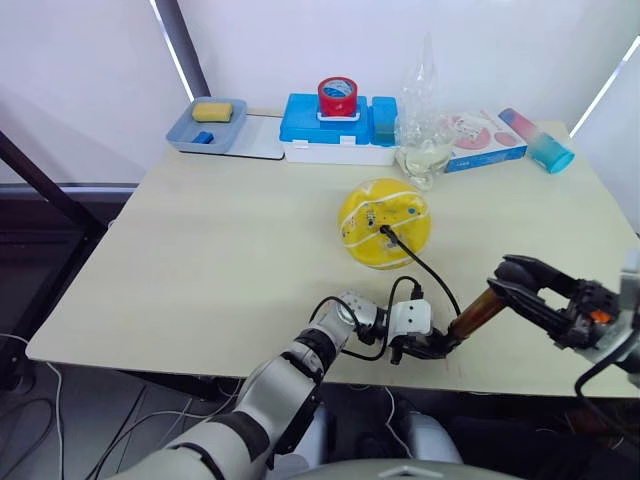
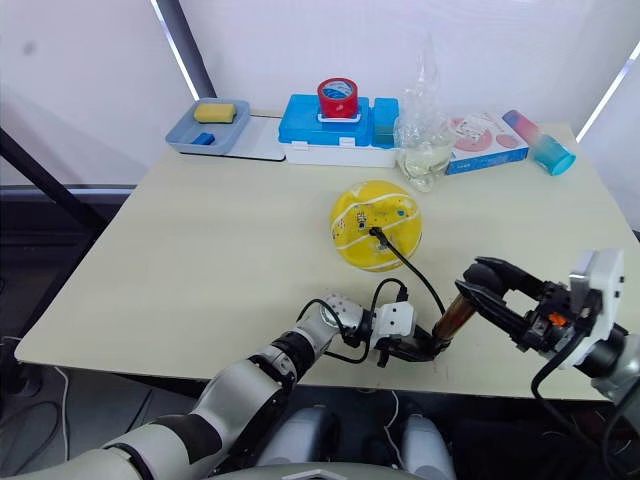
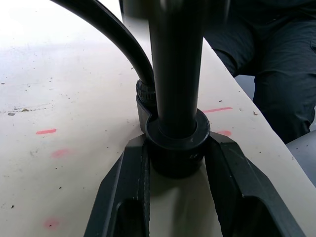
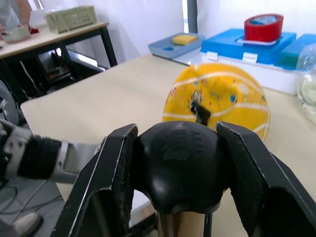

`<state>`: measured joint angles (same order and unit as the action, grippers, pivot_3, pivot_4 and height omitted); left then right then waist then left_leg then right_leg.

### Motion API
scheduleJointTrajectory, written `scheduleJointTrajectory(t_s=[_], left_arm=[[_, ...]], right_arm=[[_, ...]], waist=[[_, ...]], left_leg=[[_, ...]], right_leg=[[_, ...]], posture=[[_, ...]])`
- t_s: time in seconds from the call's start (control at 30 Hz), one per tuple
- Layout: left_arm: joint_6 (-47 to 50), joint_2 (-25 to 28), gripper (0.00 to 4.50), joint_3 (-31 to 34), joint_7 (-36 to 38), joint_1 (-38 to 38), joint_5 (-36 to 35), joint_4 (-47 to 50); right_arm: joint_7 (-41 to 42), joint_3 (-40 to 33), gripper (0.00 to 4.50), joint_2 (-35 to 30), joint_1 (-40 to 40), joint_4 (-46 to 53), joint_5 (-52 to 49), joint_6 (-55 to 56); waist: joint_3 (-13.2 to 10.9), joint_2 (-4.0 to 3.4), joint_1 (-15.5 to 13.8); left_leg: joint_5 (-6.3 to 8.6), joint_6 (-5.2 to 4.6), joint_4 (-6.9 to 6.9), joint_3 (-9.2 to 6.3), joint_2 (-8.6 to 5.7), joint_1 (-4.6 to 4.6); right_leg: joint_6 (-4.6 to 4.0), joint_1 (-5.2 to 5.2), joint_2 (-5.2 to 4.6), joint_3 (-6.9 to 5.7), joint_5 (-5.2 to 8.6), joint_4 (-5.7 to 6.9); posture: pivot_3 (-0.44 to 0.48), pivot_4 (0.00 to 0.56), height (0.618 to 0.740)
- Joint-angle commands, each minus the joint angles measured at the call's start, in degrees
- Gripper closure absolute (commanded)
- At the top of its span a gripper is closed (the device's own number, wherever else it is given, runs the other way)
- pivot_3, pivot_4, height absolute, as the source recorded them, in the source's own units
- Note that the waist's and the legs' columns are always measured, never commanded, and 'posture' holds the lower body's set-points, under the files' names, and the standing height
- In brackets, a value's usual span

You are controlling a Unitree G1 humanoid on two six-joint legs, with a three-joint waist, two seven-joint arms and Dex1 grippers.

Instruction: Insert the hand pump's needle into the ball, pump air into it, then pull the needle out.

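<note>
1. The table [image 1: 200, 260] fills the middle of the frame.
2. The ball [image 1: 384, 222] sits right of centre, dented on top.
3. The hand pump [image 1: 474, 314] lies at lower right: the left gripper [image 1: 432, 346] clamps its base, the right gripper [image 1: 512, 275] clamps its handle.
4. The needle [image 1: 386, 232] is stuck in the ball.

Yellow ball [image 1: 384, 222], slightly sagging, on table centre. Bronze pump [image 1: 477, 313] lies tilted near the front edge; its black hose arcs to the ball, needle [image 1: 385, 231] apparently inserted.
</note>
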<state>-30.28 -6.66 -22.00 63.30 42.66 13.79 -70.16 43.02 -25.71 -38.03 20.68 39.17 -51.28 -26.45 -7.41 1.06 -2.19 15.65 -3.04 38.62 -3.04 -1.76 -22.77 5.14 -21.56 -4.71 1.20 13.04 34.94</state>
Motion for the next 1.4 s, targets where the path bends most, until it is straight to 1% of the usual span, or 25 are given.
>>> scheduleJointTrajectory(t_s=[0.03,0.13,0.23,0.4,0.5,0.7,0.87,1.03,1.13,1.2,1.27,1.4], left_arm=[[1.2,0.1,3.39,-1.3,0.6,-0.5,1.8,-1.4],[1.2,0.1,3.39,-1.3,0.7,-0.4,1.8,-1.4],[1.7,0.0,3.39,-1.2,1.4,-0.4,1.6,-1.5],[2.7,-0.1,3.39,-0.9,3.0,-0.3,1.0,-1.5],[3.2,-0.1,3.39,-0.8,3.8,-0.3,0.7,-1.5],[2.9,0.0,3.39,-0.4,5.1,-0.5,0.5,-1.3],[2.9,0.0,3.39,-0.2,5.8,-0.7,0.6,-1.3],[2.7,-0.1,3.39,-0.3,5.6,-0.6,0.7,-1.4],[2.6,0.0,3.39,-0.3,5.5,-0.6,0.7,-1.4],[2.5,-0.1,3.39,-0.3,4.9,-0.5,0.8,-1.4],[2.6,-0.1,3.39,-0.3,4.7,-0.5,0.8,-1.5],[3.6,-0.4,3.39,0.1,4.4,-0.5,0.5,-1.6]], right_arm=[[1.6,3.2,2.48,1.6,1.6,-3.3,6.8,4.1],[3.0,5.3,2.48,2.7,2.5,-5.4,10.8,7.6],[3.4,5.1,2.48,3.6,1.6,-6.1,11.3,9.5],[3.8,1.0,2.48,1.3,0.8,-4.3,7.8,8.3],[3.7,-2.3,2.48,-0.7,1.0,-2.3,3.6,6.0],[-0.2,-13.4,2.48,-7.3,-0.7,1.2,-11.4,-1.3],[-3.6,-22.3,2.48,-13.3,-3.8,0.0,-23.9,-6.0],[-4.7,-28.2,2.48,-18.9,-6.2,-2.1,-29.9,-10.6],[-4.9,-29.4,2.48,-20.2,-6.8,-2.2,-31.3,-12.5],[-4.9,-28.6,2.48,-20.2,-6.8,-1.7,-30.9,-13.5],[-4.9,-27.4,2.48,-19.5,-6.2,-0.9,-30.1,-14.3],[-3.3,-22.6,2.48,-16.9,-2.5,1.3,-23.8,-14.7]], waist=[[0.0,-0.04,0.0],[0.0,-0.05,0.0],[0.1,-0.11,0.0],[0.0,-0.12,0.0],[0.0,-0.19,-0.1],[-0.1,-0.3,-0.1],[-0.1,-0.3,-0.1],[-0.1,-0.29,-0.1],[-0.1,-0.27,-0.1],[-0.1,-0.27,-0.1],[-0.1,-0.28,-0.1],[-0.1,-0.22,-0.1]], left_leg=[[0.0,0.0,0.0,0.01,0.0,0.0],[0.0,0.0,0.0,0.04,-0.01,0.01],[0.0,0.0,0.0,0.02,-0.02,0.02],[0.0,0.0,0.01,0.02,-0.02,0.02],[0.0,0.0,0.0,0.02,-0.03,0.0],[0.0,0.0,-0.04,0.01,-0.03,-0.04],[0.0,0.0,-0.04,0.02,-0.01,-0.07],[0.0,0.0,-0.06,0.03,-0.01,-0.12],[0.0,0.0,-0.08,0.03,-0.01,-0.15],[0.0,0.0,-0.08,0.05,-0.02,-0.16],[0.0,-0.01,-0.08,0.05,-0.02,-0.15],[0.0,-0.01,-0.08,0.01,-0.01,-0.14]], right_leg=[[0.0,0.0,0.0,0.01,0.0,0.0],[0.0,0.0,-0.01,0.03,0.0,0.0],[0.0,0.0,0.0,0.01,0.0,0.0],[0.0,0.0,0.0,0.01,0.0,0.01],[0.0,0.0,-0.01,0.01,0.0,0.0],[0.0,-0.01,-0.04,0.01,0.0,-0.04],[0.0,0.0,-0.05,0.02,0.0,-0.04],[-0.01,-0.01,-0.08,0.02,0.0,-0.07],[-0.01,-0.02,-0.12,0.02,0.0,-0.09],[0.0,-0.03,-0.16,0.03,0.0,-0.09],[0.0,-0.03,-0.16,0.03,0.0,-0.09],[-0.01,-0.01,-0.14,-0.01,0.0,-0.09]], posture=[[0.0,0.15,0.737],[0.0,0.15,0.737],[0.0,0.15,0.737],[0.0,0.15,0.737],[0.0,0.15,0.737],[0.0,0.15,0.737],[0.0,0.15,0.737],[0.0,0.15,0.737],[0.0,0.15,0.737],[0.0,0.15,0.737],[0.0,0.15,0.737],[0.0,0.15,0.737]])
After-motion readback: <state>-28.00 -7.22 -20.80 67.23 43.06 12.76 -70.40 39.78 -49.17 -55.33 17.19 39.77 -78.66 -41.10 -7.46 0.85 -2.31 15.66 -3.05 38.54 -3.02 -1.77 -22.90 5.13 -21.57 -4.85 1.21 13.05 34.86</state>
